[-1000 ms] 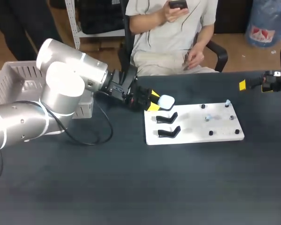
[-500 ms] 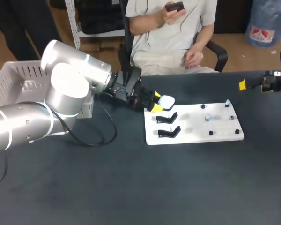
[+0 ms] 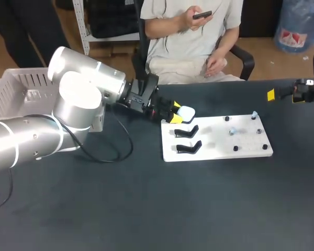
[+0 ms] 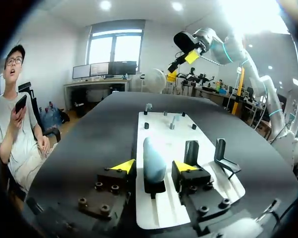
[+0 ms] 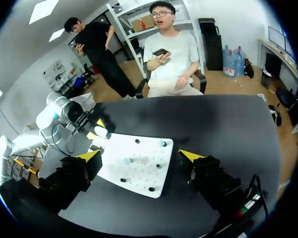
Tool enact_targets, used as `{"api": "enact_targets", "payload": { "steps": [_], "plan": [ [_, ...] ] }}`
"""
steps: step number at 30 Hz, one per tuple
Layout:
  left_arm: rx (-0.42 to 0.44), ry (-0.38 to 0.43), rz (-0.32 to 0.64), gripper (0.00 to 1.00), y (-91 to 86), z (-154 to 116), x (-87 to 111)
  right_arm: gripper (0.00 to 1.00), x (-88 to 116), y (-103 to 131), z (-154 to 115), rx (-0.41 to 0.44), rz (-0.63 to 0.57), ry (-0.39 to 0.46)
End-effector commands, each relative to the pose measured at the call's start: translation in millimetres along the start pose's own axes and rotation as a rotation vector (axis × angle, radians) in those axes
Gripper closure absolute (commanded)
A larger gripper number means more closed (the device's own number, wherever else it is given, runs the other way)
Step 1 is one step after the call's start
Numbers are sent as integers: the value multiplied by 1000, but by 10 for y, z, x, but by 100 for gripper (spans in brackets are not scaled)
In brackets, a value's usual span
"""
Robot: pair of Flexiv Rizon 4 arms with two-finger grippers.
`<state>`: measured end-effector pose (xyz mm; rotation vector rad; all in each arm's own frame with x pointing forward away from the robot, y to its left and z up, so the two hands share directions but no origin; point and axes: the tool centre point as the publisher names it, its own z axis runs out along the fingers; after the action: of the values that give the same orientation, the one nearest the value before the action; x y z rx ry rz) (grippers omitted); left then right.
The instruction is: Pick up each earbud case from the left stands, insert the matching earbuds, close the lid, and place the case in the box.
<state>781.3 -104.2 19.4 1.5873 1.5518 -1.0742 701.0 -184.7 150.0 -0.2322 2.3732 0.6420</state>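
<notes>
At the left end of the white board (image 3: 220, 151), the earbud case (image 3: 187, 112) is seen sitting on the back stand. The left tool (image 3: 174, 115) has been brought closer in the last second. Before, its yellow tips were held just short of the case at the board's left end. Now one tip is seen on each side of the case.

From the left wrist, the case (image 4: 152, 153) is seen standing up between the fingers of the left tool (image 4: 154, 167), over the left end of the board (image 4: 161, 213). A thin gap is left on each side, so the case is not touched yet. The tool is spread apart and nothing is held.

This means the reach is judged to be almost done. A squeeze is likely needed next, and then a lift off the stand.

Two more stands (image 3: 187, 132) are seen on the same end of the board, and both are bare. Small pale bits that look like earbuds (image 3: 255, 113) are set at the board's right end.

The right tool (image 5: 139, 155) is held well off the right end of the board, above the worktop (image 3: 146, 209). It is spread wide and nothing is held in it.

The box (image 3: 15, 86) is placed well off the board's left end, and no case can be seen in it.
</notes>
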Motion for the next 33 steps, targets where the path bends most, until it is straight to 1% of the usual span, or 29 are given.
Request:
{"api": "enact_targets", "payload": {
  "steps": [1, 11, 17, 18, 20, 21, 22, 23, 29, 33],
  "plan": [
    [6, -4, 6, 55, 21, 19, 9, 0, 2, -7, 1, -2, -1, 0],
    [-6, -12, 7, 56, 27, 62, 22, 0, 2, -7, 1, -2, -1, 0],
    [-11, -18, 1, 64, 33, 66, 20, 0, 2, -7, 1, -2, -1, 0],
    [-12, -19, 0, 67, 34, 67, 18, 0, 2, -7, 1, -2, -1, 0],
    [-12, -19, -1, 78, 35, 68, 17, 0, 2, -7, 1, -2, -1, 0],
    [-12, -20, 0, 81, 34, 69, 17, 0, 2, -7, 1, -2, -1, 0],
    [-12, -20, 0, 89, 33, 69, 17, 0, 2, -7, 1, -2, -1, 0],
    [-12, -20, 1, 100, 31, 70, 17, 0, 2, -7, 1, -2, -1, 0],
    [-11, -29, 6, 100, -16, -20, -24, 0, 2, -7, 1, -2, -1, 0],
    [-22, -62, 5, 100, -96, -172, -128, 0, 2, -7, 1, -2, -1, 0]
  ]
}}
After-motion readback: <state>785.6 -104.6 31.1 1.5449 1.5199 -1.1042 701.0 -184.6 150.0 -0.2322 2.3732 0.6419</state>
